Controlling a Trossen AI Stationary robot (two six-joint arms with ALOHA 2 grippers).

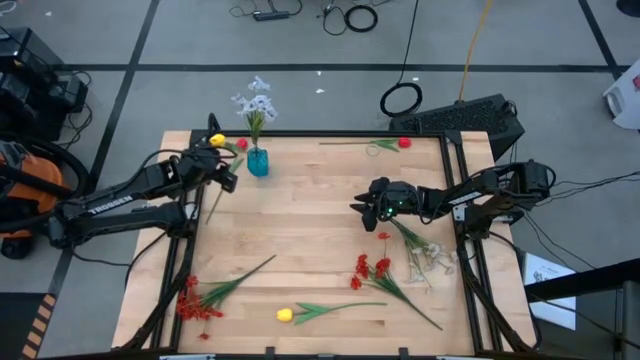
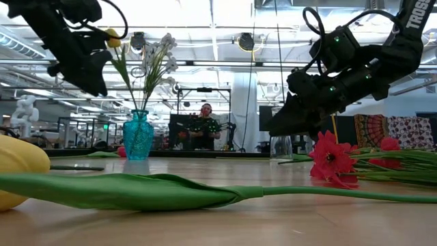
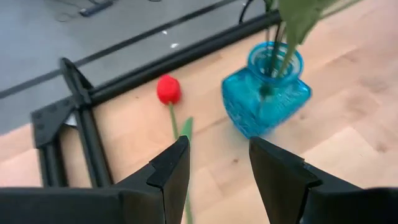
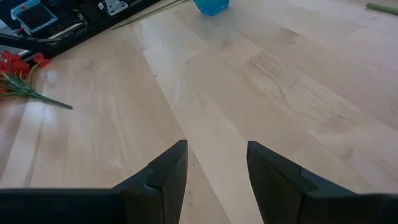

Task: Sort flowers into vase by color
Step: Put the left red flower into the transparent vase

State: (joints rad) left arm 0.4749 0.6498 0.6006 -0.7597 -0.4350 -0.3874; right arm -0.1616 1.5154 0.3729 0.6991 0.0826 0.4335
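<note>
My left gripper point(image 3: 214, 171) near blue vase point(image 3: 264, 99), jaws open, empty. Right gripper point(image 4: 214, 165) mid-desk, jaws open, empty. I'd descend squarely over red tulip point(image 3: 168, 89) stem.

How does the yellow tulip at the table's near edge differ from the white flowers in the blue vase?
The yellow tulip lies flat on the table, one blossom on one stem; the white flowers stand upright in the blue vase as a cluster of small blossoms. The tulip is unsorted, the white flowers already placed. Both have green stems.
</note>
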